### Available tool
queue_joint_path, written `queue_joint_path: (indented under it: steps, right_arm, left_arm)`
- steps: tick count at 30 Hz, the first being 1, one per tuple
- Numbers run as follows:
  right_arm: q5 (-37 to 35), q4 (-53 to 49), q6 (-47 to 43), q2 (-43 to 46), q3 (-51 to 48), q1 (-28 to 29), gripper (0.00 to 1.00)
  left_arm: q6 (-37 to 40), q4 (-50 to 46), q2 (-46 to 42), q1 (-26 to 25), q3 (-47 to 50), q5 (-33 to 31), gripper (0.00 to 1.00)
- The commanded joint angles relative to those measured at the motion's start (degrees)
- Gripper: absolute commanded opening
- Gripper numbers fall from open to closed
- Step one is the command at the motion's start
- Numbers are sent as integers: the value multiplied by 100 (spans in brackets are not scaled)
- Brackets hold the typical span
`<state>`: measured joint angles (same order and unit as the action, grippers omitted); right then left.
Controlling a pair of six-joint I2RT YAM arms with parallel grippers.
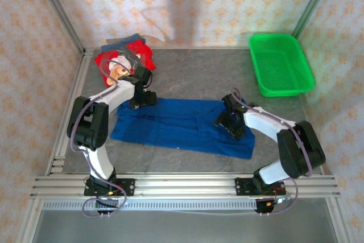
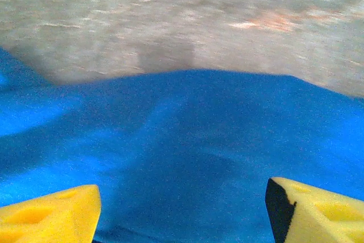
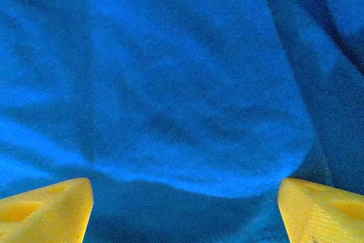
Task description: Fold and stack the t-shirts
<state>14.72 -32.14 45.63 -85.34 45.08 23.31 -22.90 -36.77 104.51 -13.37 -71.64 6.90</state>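
Top external view: a creased blue shirt (image 1: 176,124) lies flat mid-frame, with a red shirt (image 1: 116,61) at upper left. The left gripper (image 1: 142,99) and right gripper (image 1: 228,120) stand wide over the blue shirt's ends, gripping nothing.

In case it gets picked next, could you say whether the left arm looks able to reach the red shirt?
Probably yes: the red shirt lies just beyond the open left gripper, on its own side, with nothing between them.

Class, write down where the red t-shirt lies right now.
In the top view, the red t-shirt lies in the far left corner of the table, just beyond the left gripper and the blue t-shirt.
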Motion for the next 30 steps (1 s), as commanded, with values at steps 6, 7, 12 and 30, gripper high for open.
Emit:
queue_joint_path:
  steps: [6, 7, 12, 30]
  right_arm:
    - [-1127, -456, -243, -1545, 1603, -37, 84]
    - [-1217, -536, -287, -1737, 1827, -52, 84]
    - [-1521, -1037, -566, -2935, 3501, -251, 83]
    - [45, -542, -1919, -5283, 8466, -285, 83]
  left_arm:
    - [-603, -395, 356, 521, 221, -726, 76]
    - [-669, -426, 342, 532, 265, -742, 76]
    - [-1209, -596, 91, 534, 697, -689, 76]
    - [-1837, -964, -2187, 231, 1732, 824, 78]
